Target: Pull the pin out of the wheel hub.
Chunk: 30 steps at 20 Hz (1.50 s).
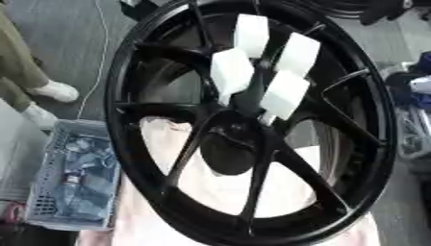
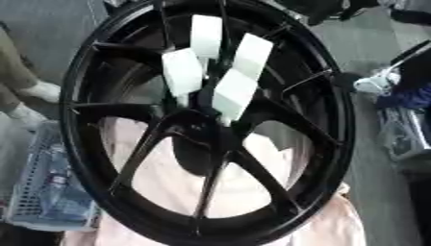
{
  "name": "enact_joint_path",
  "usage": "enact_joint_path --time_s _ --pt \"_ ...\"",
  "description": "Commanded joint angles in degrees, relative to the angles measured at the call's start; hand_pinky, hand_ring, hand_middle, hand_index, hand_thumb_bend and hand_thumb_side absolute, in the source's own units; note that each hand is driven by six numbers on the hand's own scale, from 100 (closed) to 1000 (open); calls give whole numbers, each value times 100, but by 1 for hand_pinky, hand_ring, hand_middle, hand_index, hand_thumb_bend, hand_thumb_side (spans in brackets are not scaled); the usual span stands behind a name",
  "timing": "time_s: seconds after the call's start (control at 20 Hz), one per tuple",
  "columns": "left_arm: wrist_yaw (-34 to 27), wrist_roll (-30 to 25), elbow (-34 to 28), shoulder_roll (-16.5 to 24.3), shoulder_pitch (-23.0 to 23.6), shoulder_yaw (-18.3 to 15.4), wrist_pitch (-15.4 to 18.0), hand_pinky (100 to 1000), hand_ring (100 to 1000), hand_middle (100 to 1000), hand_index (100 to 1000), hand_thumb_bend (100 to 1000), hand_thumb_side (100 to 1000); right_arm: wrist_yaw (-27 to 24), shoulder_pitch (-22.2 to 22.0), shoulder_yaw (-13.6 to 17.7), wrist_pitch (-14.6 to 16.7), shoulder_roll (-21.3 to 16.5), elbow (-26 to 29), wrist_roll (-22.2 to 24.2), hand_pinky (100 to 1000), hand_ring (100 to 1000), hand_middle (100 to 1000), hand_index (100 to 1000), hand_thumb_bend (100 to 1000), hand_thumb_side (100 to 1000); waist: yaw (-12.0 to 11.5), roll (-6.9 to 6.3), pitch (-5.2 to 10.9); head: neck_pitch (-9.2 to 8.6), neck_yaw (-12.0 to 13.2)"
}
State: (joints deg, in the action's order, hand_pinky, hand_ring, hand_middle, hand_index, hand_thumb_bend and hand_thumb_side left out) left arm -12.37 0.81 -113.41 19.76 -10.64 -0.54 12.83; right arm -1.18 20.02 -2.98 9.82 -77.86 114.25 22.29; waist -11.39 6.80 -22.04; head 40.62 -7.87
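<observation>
A large black spoked wheel hub (image 1: pixel 168 182) fills both views, tilted, with its face toward me. Several white rectangular pins (image 1: pixel 285 93) stick out of the hub just above its dark centre hole (image 1: pixel 232 153). They stand close together and fan out toward the top; another of them is the pin (image 2: pixel 182 72) on the left of the cluster. Only my right hand shows, at the upper right, and nothing touches the pins.
A pale pink cloth (image 1: pixel 219 192) lies under and behind the wheel. A grey-blue plastic basket (image 1: pixel 71 178) with packets stands at the lower left. A person's trouser leg and white shoes (image 1: pixel 52 90) are at the far left. Dark clutter (image 2: pixel 404 96) lies at the right.
</observation>
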Motion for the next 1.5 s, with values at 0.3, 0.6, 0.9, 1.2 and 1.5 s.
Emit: enact_joint_path --time_s 0.3,0.6,0.9,1.2,1.5 --pt "-12 -31 -118 117 -58 11 -6 868 711 634 767 100 709 -83 193 -22 170 -59 35 49 792 893 836 882 387 122 -28 -1 65 -73 -39" --pt "-15 -39 -118 105 -70 20 -16 868 705 633 767 100 712 42 290 -99 154 6 35 -86 794 898 843 882 396 100 -73 31 42 -128 -75" --pt "1 -44 -118 88 -86 30 -27 868 700 632 767 100 715 201 359 -249 111 101 35 -180 792 897 847 880 394 100 -140 73 -23 -178 -95" --pt "17 -52 -118 79 -95 36 -39 869 699 632 767 100 717 341 402 -346 -222 196 35 -488 770 883 834 880 404 183 -180 122 -74 -190 -90" --pt "22 -66 -118 76 -102 45 -58 870 699 633 767 100 719 358 454 -472 -861 268 35 -1032 737 868 812 880 415 307 -197 168 -78 -139 -88"
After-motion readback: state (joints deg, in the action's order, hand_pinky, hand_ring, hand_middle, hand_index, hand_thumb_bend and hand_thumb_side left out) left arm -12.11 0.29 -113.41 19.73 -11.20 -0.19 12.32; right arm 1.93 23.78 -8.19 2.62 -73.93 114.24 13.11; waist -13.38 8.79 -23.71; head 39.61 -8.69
